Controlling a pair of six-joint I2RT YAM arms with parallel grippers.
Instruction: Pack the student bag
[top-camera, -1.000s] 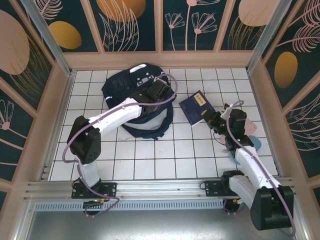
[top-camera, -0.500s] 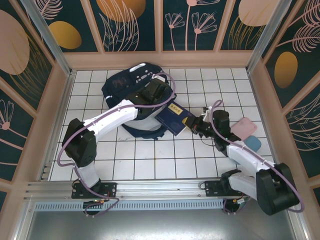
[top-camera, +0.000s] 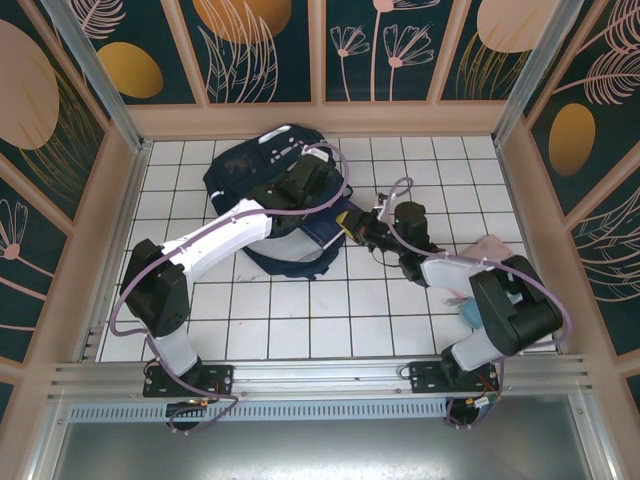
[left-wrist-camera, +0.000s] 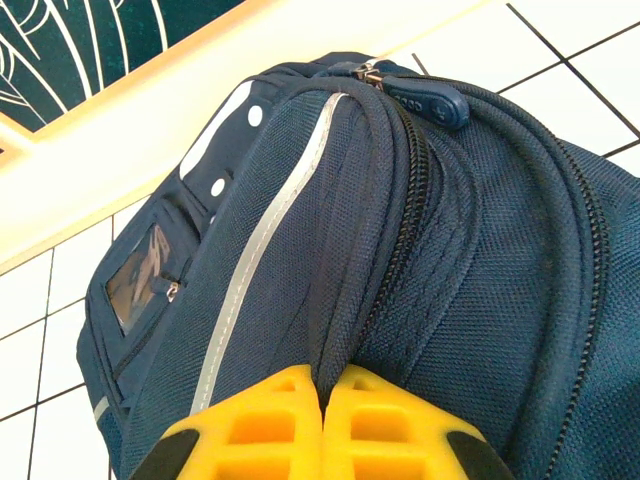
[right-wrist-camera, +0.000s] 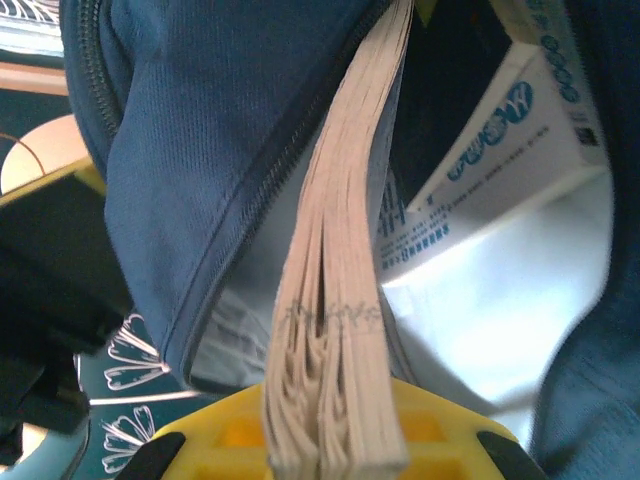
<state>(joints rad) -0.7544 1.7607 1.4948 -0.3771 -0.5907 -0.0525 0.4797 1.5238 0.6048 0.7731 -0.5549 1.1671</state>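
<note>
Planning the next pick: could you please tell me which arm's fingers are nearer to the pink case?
Right. The right fingers hold a booklet at the student bag's mouth, left of the pink case; the left fingers pinch the bag's fabric even farther left.

student bag (right-wrist-camera: 180, 150) mouth half blocked by book (right-wrist-camera: 340, 250) pages, white box (right-wrist-camera: 500, 150) inside at right, free tiled table (top-camera: 330, 320) in front

1 large dark navy fabric backpack (top-camera: 250, 175) with thin white stripes. 1 thick booklet (right-wrist-camera: 340, 250) with tan page edges. 1 white box-like item (right-wrist-camera: 500, 150) with blue print. 1 flat pink rounded case (top-camera: 492, 246). 1 light blue rounded case (top-camera: 467, 313), partly hidden. 2 white-and-black robot arms: left arm (top-camera: 215, 235), right arm (top-camera: 450, 268).
</note>
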